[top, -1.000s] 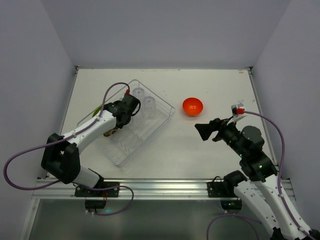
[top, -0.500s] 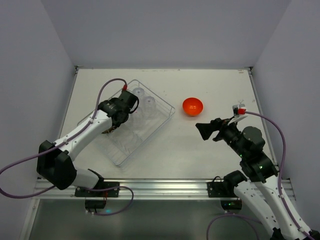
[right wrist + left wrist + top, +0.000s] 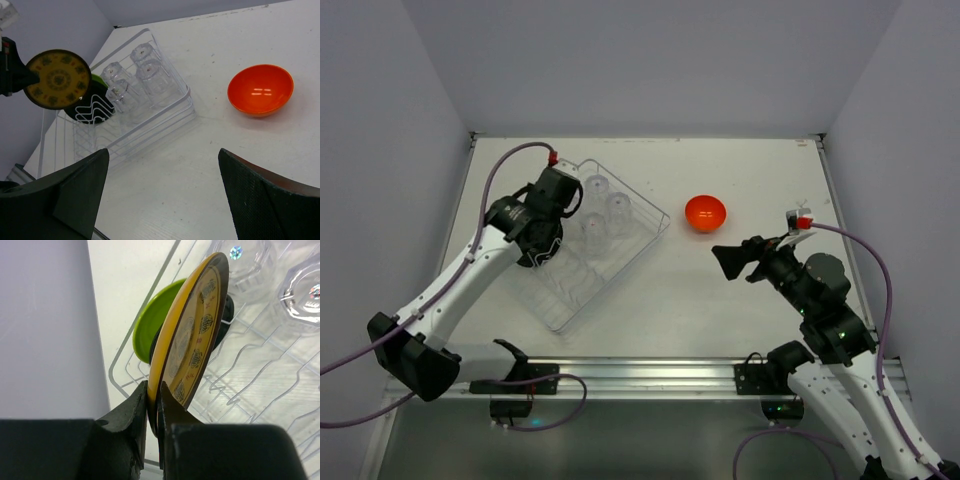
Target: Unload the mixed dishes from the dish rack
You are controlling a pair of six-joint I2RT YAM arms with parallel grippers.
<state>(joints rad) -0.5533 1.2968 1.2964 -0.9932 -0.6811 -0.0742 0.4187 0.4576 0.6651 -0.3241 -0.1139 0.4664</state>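
At the rack's far-left side, left gripper (image 3: 154,390) pinches the rim of a round yellow plate with brown patterned face (image 3: 192,335), fingers pressed on both faces. The plate is on edge, slightly tilted; it looks lifted off the wires, but I can't confirm clearance.

Round lime-green plate with dark edge (image 3: 150,327) stands upright just behind it, inside the large clear rectangular dish rack (image 3: 620,270). Four small clear tumblers (image 3: 145,75) are clustered at the rack's far end.

Small glossy orange-red bowl (image 3: 260,90) sits on the white table (image 3: 740,170), right of the rack and apart from it.

Right gripper (image 3: 727,262) hangs over bare table with fingers spread wide, holding nothing.
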